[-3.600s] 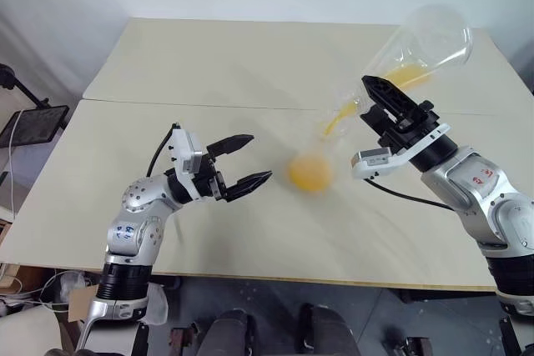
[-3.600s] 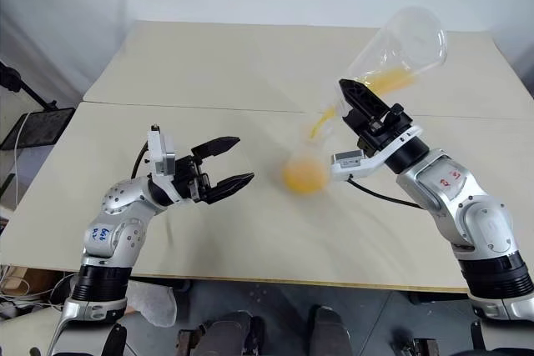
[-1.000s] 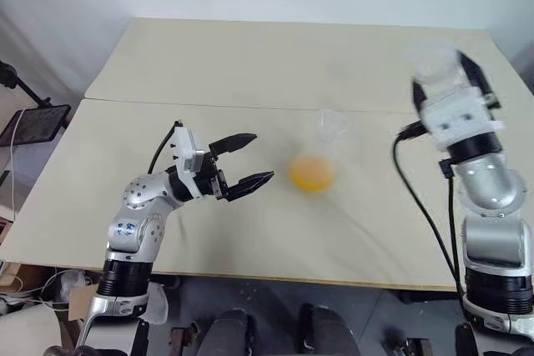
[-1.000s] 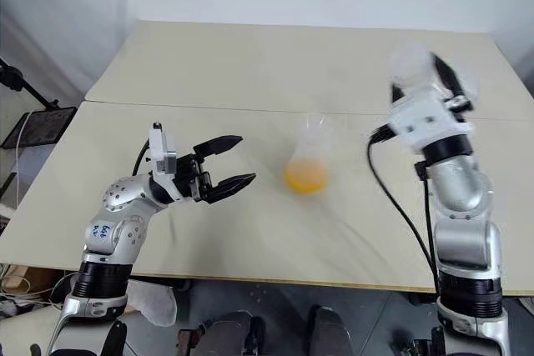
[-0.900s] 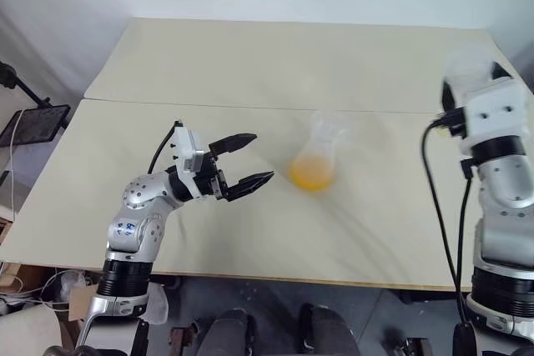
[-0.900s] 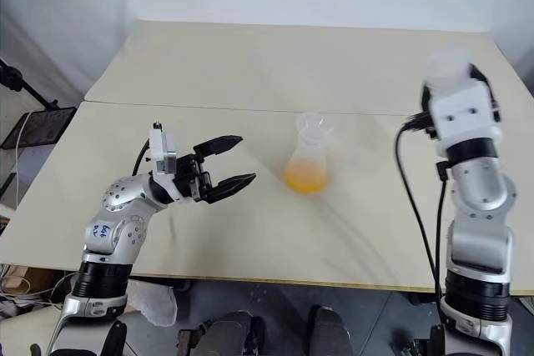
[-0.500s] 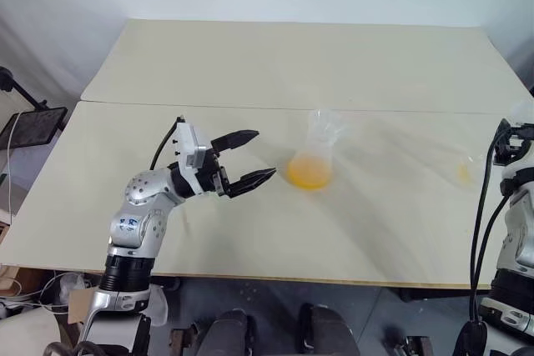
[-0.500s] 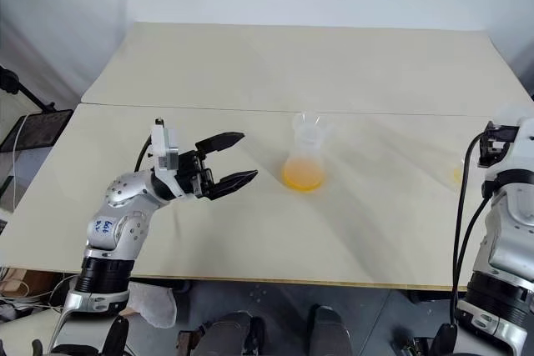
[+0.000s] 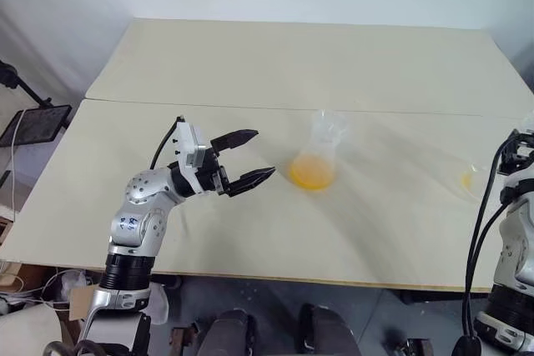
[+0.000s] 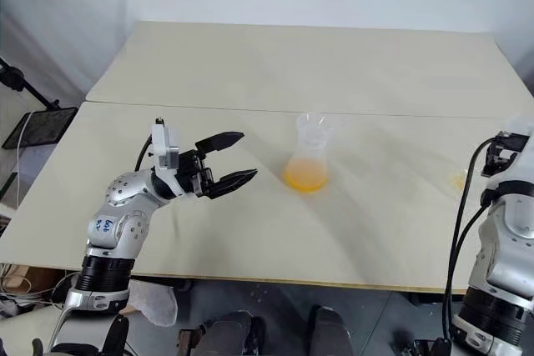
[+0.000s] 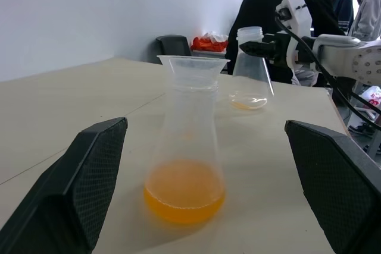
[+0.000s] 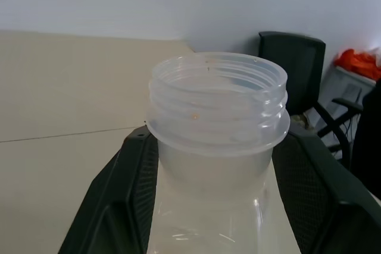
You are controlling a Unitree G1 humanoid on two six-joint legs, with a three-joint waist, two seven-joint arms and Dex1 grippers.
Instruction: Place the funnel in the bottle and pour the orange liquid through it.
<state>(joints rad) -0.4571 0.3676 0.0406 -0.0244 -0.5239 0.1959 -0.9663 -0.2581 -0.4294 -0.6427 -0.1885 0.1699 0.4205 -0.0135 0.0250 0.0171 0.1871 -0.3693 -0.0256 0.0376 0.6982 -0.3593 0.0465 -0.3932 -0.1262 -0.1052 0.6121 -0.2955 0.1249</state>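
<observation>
**Pour apparently done; flask set down at the right**

The step in hand looked like the close of the task. The funnel [image 9: 328, 122] sat in the neck of the bottle [image 9: 314, 164], and most of the orange liquid [image 9: 312, 174] lay in the bottle's base. What remained seemed to be parting from the flask [image 11: 250, 75], which stood upright near the right edge of the table [image 9: 250, 64], well apart from the bottle.

The right gripper [image 12: 217, 147] stood about the flask's threaded neck, just under the rim. Whether it clamped the neck or had let go could not be told. The left gripper [image 9: 263, 152] hovered to the left of the bottle with its jaws wide apart, holding nothing and touching nothing.

If the neck was held, the next move would call for a full release, then a level draw back away from the flask. Any sideways drag could tip the light, nearly empty vessel off the table's edge. The left gripper had no evident work left, though it sat placed to steady the bottle if needed.

The bottle was clear and colourless, broad at the base and tapering to a narrow neck. It stood upright near the table's middle. The funnel's flared cone rose above the neck and looked roughly level. The liquid was bright and translucent, filling only the lowest part of the bottle. A thin orange film showed in the bottom of the flask.
</observation>
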